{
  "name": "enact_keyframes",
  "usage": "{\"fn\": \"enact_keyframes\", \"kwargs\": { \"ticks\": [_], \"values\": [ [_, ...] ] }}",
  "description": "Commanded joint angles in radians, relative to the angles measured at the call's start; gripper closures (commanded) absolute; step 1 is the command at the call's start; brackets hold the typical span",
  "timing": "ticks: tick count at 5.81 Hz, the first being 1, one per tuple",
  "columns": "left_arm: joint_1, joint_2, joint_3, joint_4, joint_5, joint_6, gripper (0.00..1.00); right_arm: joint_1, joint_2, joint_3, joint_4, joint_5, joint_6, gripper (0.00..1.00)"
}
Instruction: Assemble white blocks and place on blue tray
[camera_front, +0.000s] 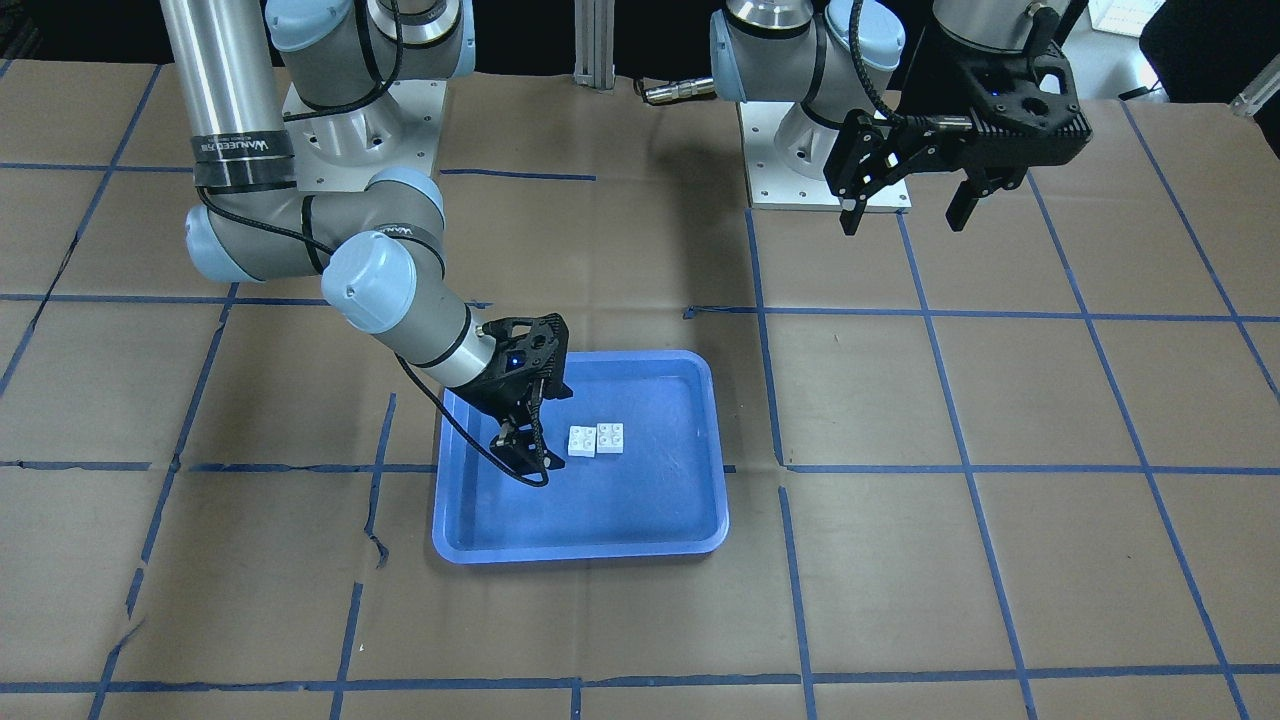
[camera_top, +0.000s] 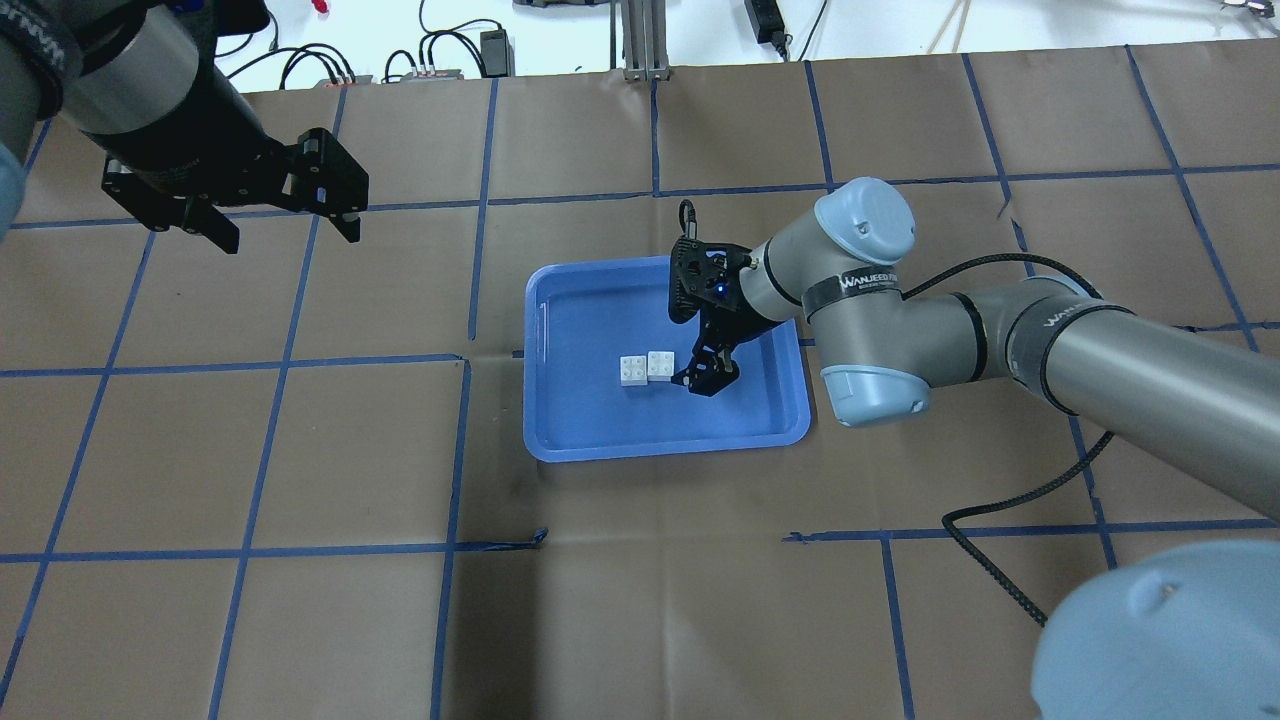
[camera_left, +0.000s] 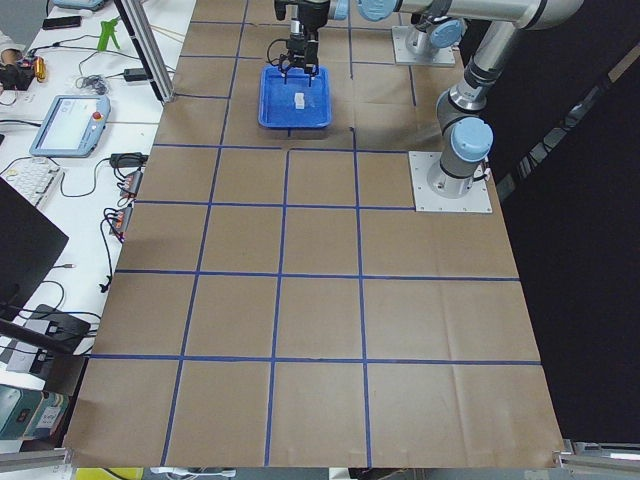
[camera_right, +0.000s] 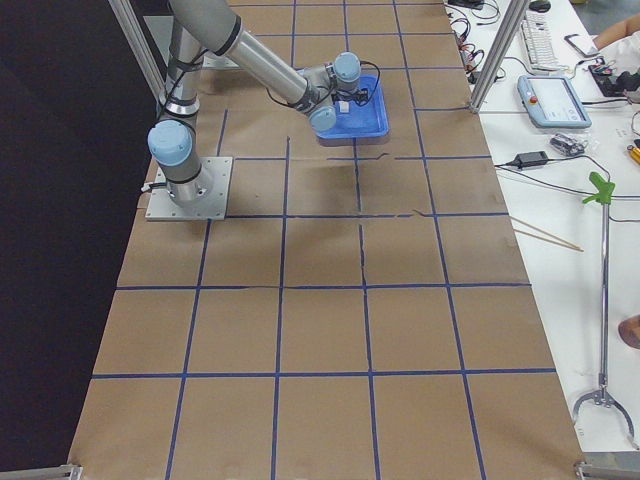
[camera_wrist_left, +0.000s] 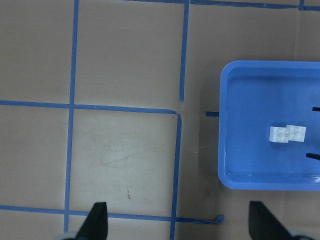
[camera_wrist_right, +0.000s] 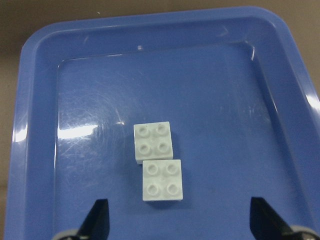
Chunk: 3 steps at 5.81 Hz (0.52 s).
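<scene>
Brown paper marked off by blue tape covers the table — and the blue tray sits around its middle. My right gripper hangs low inside the tray, jaws spread wide and holding nothing, just to the right of the white blocks. Both blocks lie studs-up on the tray floor, side by side and touching, one shifted a little off the other — neither on top. My left gripper hovers high over the paper, well off to the tray's left, jaws apart too, nothing between them.
</scene>
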Motion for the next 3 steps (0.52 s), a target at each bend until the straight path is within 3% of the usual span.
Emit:
{"fn": "enact_keyframes", "kwargs": {
  "ticks": [1,2,3],
  "values": [
    [0.000,0.000,0.000,0.000,0.000,0.000,0.01,-0.001,-0.112,-0.087,0.232,-0.133,0.205,0.00],
    [0.000,0.000,0.000,0.000,0.000,0.000,0.01,-0.003,-0.144,-0.124,0.328,-0.152,0.394,0.00],
    [0.000,0.000,0.000,0.000,0.000,0.000,0.01,-0.003,-0.152,-0.167,0.351,-0.228,0.556,0.00]
  ]
}}
